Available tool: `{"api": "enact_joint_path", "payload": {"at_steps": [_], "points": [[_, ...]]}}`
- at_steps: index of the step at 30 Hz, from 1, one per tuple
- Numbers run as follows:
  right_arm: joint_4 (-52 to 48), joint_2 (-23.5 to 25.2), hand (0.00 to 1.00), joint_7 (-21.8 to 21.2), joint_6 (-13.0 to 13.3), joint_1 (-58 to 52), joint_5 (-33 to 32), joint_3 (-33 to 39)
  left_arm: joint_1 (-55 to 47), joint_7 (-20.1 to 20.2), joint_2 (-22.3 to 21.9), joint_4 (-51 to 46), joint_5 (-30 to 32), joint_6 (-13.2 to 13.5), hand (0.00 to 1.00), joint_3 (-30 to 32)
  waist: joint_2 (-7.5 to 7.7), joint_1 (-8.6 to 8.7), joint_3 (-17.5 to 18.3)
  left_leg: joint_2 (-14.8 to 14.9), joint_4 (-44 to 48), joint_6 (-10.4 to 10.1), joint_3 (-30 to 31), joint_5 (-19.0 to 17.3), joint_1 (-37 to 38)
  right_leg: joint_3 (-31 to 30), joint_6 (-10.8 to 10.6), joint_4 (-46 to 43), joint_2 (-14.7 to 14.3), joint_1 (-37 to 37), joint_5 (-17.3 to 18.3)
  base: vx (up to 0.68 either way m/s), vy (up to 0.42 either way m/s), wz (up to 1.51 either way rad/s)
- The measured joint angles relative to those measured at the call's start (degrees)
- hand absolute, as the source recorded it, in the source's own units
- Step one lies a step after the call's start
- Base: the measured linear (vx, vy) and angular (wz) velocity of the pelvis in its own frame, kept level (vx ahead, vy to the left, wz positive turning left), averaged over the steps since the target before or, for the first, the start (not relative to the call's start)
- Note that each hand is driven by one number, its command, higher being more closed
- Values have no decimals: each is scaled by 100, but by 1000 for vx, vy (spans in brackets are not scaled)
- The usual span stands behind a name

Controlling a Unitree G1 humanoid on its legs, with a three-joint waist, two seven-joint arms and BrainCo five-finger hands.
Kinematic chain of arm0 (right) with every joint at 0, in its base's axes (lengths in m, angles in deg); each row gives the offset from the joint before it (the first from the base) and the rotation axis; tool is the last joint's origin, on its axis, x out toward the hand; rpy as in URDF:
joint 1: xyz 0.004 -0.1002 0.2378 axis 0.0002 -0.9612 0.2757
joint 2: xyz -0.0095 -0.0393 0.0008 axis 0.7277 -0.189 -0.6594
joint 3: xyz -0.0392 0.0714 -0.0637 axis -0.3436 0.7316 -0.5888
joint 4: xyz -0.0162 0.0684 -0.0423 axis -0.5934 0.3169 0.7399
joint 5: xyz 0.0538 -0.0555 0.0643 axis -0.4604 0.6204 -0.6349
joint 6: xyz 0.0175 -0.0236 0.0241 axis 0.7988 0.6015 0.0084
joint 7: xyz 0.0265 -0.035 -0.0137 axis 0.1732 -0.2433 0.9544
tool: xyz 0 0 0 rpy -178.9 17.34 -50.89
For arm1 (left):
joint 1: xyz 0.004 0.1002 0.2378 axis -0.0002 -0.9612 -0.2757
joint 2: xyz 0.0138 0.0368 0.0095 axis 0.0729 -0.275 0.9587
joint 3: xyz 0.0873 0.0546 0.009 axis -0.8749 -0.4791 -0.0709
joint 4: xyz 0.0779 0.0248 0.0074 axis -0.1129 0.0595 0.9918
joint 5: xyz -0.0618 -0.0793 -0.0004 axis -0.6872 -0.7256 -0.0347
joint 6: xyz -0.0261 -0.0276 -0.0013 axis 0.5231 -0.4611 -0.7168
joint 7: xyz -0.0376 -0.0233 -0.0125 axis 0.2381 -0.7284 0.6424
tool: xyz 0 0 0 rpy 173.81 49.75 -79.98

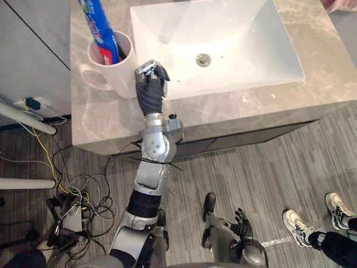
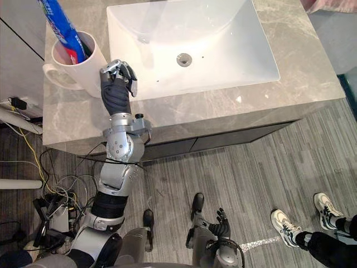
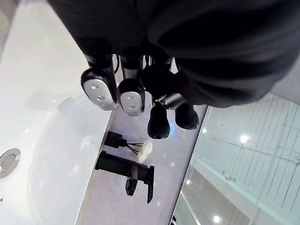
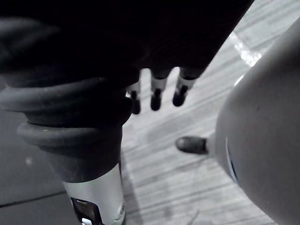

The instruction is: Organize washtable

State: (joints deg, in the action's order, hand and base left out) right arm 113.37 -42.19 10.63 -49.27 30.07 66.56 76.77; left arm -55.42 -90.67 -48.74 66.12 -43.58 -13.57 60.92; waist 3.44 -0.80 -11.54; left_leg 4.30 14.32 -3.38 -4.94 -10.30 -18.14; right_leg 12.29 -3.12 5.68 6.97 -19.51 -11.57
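Looking down on the grey marble washtable (image 1: 223, 111), we see a white sink (image 1: 234, 33) set into it, with its round metal drain (image 1: 203, 60) near the middle of the basin. A white mug (image 1: 118, 75) stands on the bare marble between the sink and the washtable's left edge, its handle turned toward that edge. A blue toothpaste tube (image 1: 100, 28) with a red band stands upright inside the mug and rises well above its rim.

We find the left hand (image 1: 150, 84) raised over the washtable's front strip, at the sink's front left corner and just beside the mug on the sink side. Whether it touches the mug's wall we cannot tell. Its fingers (image 3: 98, 89) are curled in toward the thumb and nothing lies between them, so the mug and the tube stand free of the hand. Past those fingers, the left wrist view shows a black faucet (image 3: 124, 168) on the marble strip along the sink's rear edge, and near it a small black item with a whitish tuft that we cannot make out.

We see the right hand (image 1: 242, 228) hanging low over the grey plank floor, well apart from the washtable, its fingers (image 4: 180, 91) straight and spread with nothing in them. A person's pale shoes (image 1: 298, 226) stand on the floor off to that side.
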Motion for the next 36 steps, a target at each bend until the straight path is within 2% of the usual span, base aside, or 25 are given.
{"api": "enact_joint_path", "payload": {"at_steps": [11, 36], "points": [[-14, 4, 0, -21, 17, 38, 0, -20, -12, -247, 4, -1, 55, -1, 100, 652, 28, -17, -134, 52, 61, -23, -11, -17, -14, -14, 37, 0, -46, 3, -26, 0, 0, 0], [-30, -8, 0, -25, 91, 42, 8, -133, -232, -185, 85, -24, 69, 11, 100, 827, 29, -33, -186, 82, 62, -34, -19, -23, -15, -44, 43, 1, -83, -10, -28, 0, 2, 0]]}}
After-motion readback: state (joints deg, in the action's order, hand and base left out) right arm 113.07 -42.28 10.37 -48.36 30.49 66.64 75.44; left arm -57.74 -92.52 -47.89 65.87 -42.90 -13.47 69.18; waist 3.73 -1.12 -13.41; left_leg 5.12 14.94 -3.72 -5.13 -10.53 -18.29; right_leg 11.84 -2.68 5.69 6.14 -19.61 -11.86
